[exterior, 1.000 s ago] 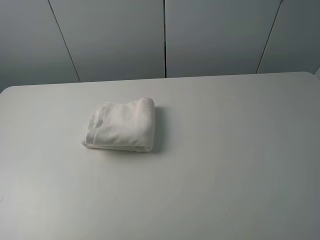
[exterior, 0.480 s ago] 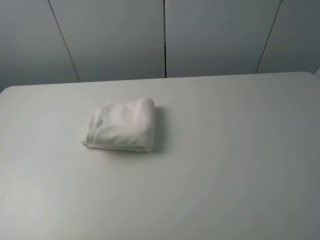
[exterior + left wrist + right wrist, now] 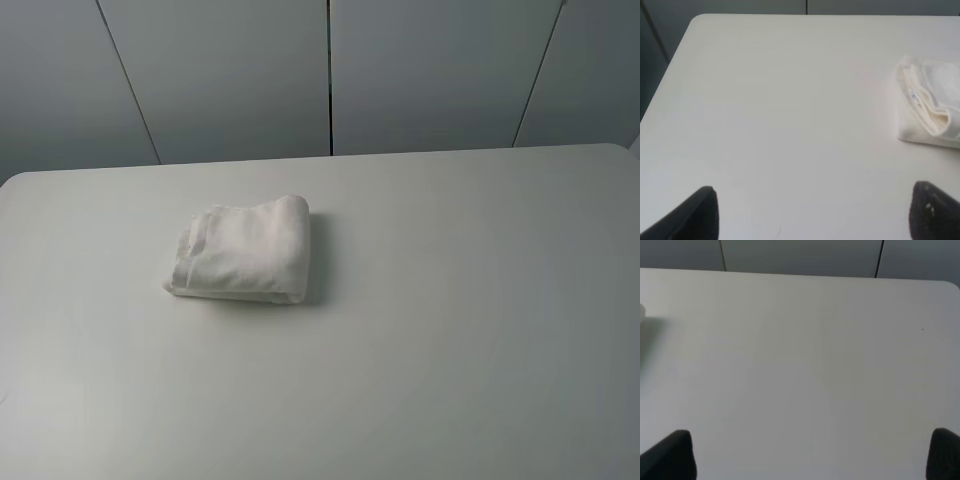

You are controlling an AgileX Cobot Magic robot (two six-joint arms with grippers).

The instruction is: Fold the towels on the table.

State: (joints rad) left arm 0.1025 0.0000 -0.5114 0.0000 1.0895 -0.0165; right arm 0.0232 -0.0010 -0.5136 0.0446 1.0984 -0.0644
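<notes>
A white terry towel [image 3: 243, 250] lies folded into a small thick bundle on the light table [image 3: 450, 300], left of centre and toward the far edge. Its layered edge with a small label shows in the left wrist view, where the towel [image 3: 930, 102] sits well ahead of the gripper. My left gripper [image 3: 812, 215] is open, with only its two dark fingertips [image 3: 695, 215] showing over bare tabletop. My right gripper [image 3: 812, 457] is open too, nothing between its fingers, and a sliver of the towel [image 3: 641, 312] shows at the frame's edge. Neither arm appears in the exterior high view.
Grey wall panels [image 3: 330, 75] stand behind the table's far edge. A rounded table corner [image 3: 697, 20] shows in the left wrist view, another corner [image 3: 950, 286] in the right wrist view.
</notes>
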